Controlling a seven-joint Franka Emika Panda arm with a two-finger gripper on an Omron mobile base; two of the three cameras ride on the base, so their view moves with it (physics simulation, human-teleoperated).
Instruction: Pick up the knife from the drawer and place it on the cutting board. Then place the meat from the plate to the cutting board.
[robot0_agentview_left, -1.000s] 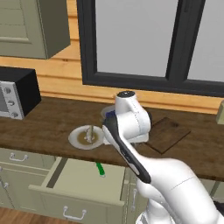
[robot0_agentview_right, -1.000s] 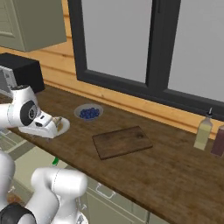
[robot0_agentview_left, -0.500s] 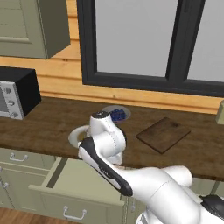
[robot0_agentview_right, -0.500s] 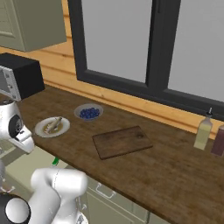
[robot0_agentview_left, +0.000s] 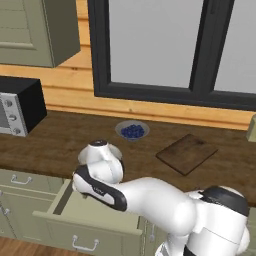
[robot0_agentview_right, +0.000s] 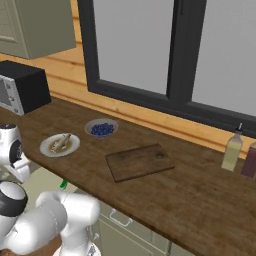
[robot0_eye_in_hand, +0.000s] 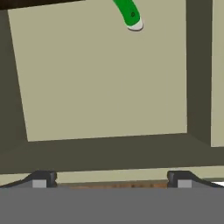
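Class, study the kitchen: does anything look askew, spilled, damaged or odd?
Nothing stands out. The drawer is open with the knife inside, the meat sits on its plate, and the board lies flat.

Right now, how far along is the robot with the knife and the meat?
Barely started. The drawer is open and the open claw hangs above it, empty. The knife lies inside, untouched. The meat sits on the plate, and the cutting board is bare.

Green-handled knife (robot0_eye_in_hand: 129, 14) lies on the open drawer's (robot0_eye_in_hand: 105, 74) beige floor, well ahead of the pincer (robot0_eye_in_hand: 111, 180).
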